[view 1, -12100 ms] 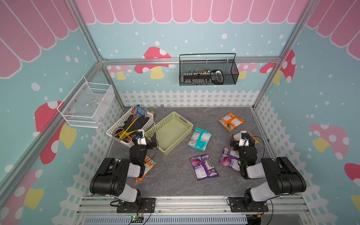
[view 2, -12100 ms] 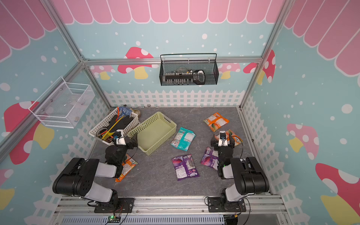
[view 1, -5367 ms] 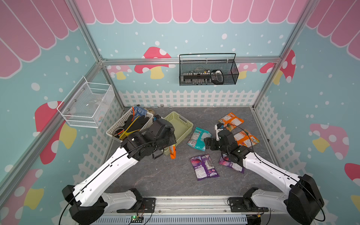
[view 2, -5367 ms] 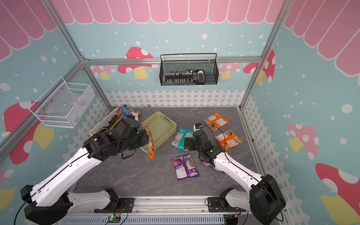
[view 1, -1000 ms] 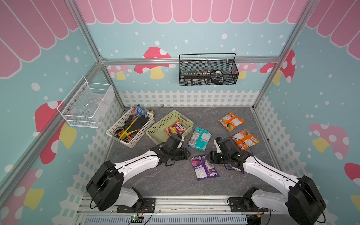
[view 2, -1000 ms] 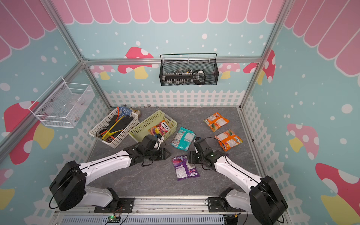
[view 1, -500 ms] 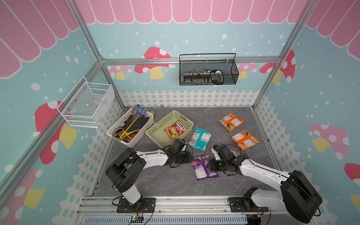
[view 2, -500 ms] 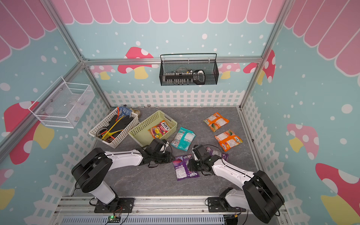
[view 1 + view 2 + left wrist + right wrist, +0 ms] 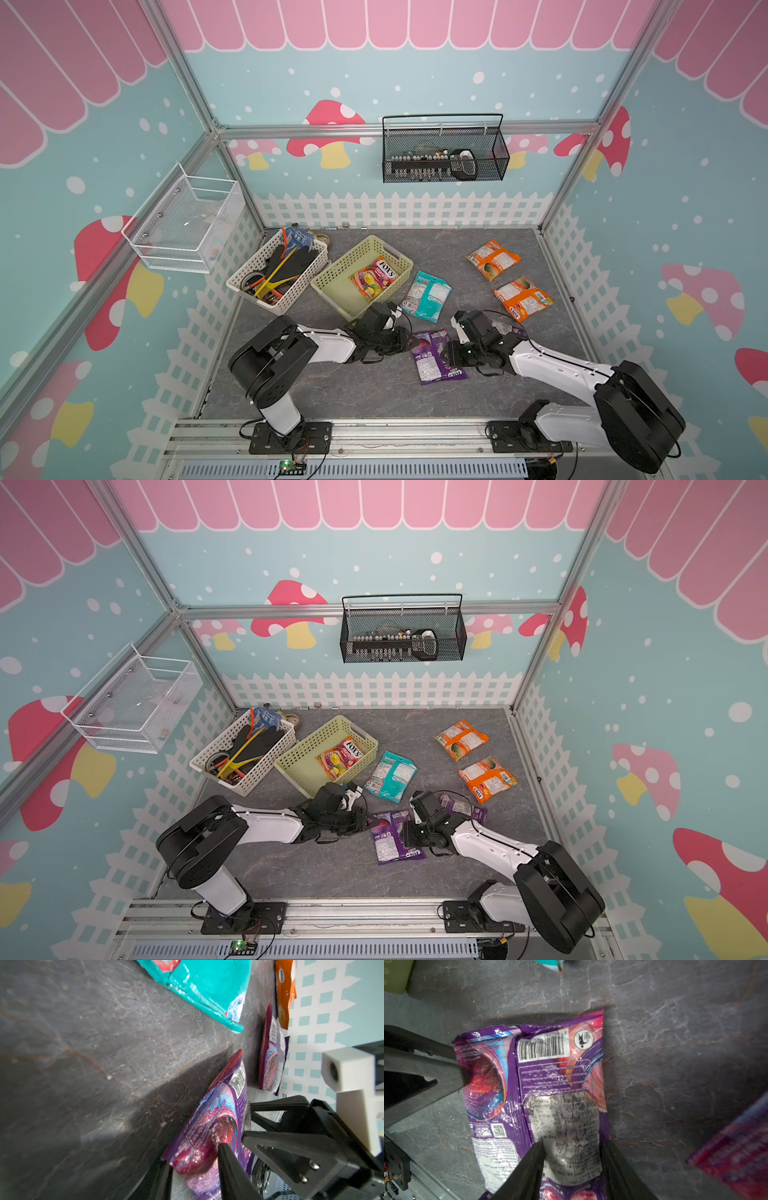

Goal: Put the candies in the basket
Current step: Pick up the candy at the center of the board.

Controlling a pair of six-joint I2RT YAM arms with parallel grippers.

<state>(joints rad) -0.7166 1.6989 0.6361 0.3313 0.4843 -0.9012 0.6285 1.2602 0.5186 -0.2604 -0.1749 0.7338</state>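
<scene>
both grippers are at the same purple candy bag (image 9: 434, 360), which lies back side up on the grey floor, in front of the yellow-green basket (image 9: 332, 286) and apart from it. the left gripper (image 9: 195, 1169) has its two fingers partly apart with one edge of this bag between them; the edge is lifted a little from the floor. if the fingers really press the bag, i cannot tell. the right gripper (image 9: 572, 1159) comes from the opposite side, its fingers half open, one on each side of the bag's other end, the tips on or just above the foil; a firm hold is not visible.

inside the basket lies one orange bag (image 9: 374, 277) with the fox's lettering up. the teal bag (image 9: 427, 295) lies just beside the basket, on its right side. the second purple bag (image 9: 465, 808) is farther right of the basket, partly hidden behind the right arm. two more orange bags (image 9: 492, 259) (image 9: 523, 297) lie well apart from the basket, near the right fence.
</scene>
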